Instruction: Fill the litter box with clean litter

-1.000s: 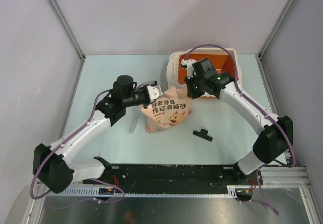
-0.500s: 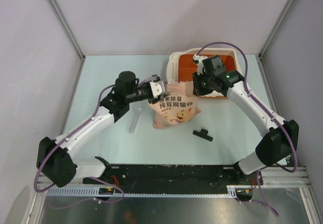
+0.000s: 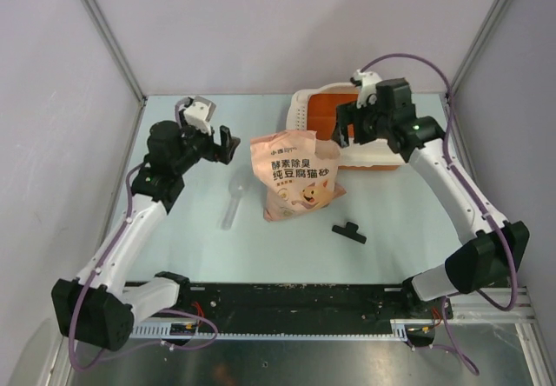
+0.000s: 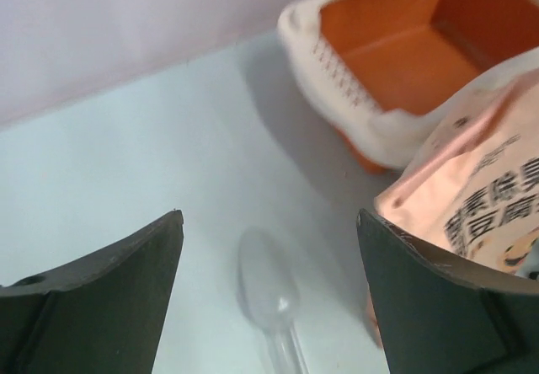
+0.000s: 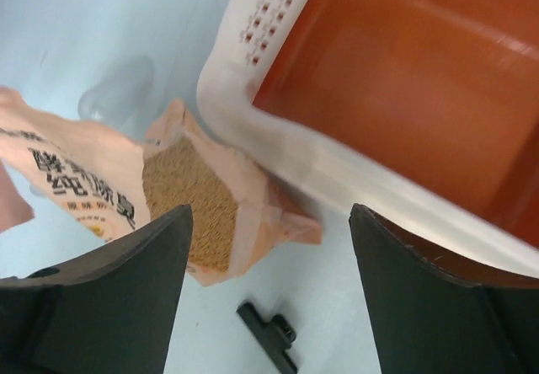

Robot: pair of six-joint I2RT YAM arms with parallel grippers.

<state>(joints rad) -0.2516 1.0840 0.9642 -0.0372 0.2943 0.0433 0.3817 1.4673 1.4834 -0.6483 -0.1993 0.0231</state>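
Left gripper (image 3: 228, 144) and right gripper (image 3: 343, 132), each with fingers spread apart and holding nothing. The pink litter bag (image 3: 295, 177) lies just beside the litter box (image 3: 296, 115). Clean litter (image 5: 181, 201) shows inside the bag's open mouth.

The pink cat-printed bag (image 3: 295, 176) sits mid-table (image 3: 200, 247), top gaping, with a clear plastic scoop (image 3: 232, 203) just to its left and a small black clip (image 3: 348, 231) near its right corner.
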